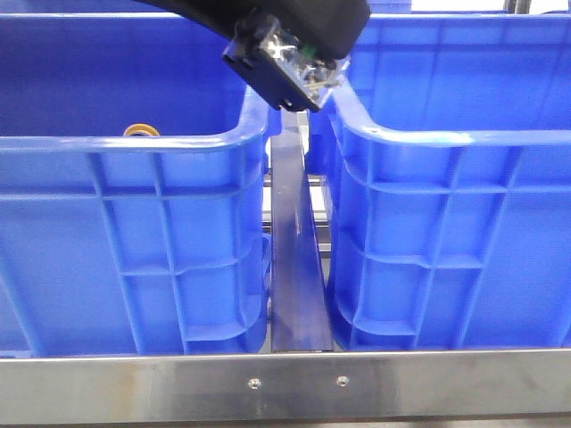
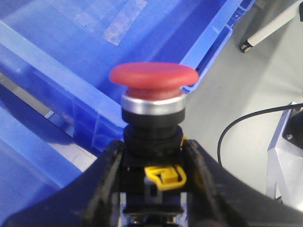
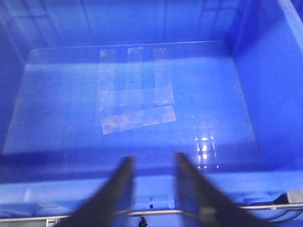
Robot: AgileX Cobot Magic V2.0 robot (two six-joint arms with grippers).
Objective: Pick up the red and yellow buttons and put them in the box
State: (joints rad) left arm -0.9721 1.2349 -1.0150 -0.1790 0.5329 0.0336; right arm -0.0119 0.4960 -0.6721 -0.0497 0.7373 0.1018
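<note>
Left gripper (image 2: 152, 182) clamps the red button (image 2: 153, 87) by its black body, cap up, above a blue crate (image 2: 71, 61). Right gripper (image 3: 151, 189) hangs narrowly parted and empty over the box (image 3: 142, 99). I fear a release near the rim (image 1: 393, 135) drops it outside.

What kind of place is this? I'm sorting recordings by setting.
Probably a workshop or lab bench, not a home: two big blue plastic crates on a metal-edged table, a red push button held in the left gripper, cables on a grey floor.
</note>
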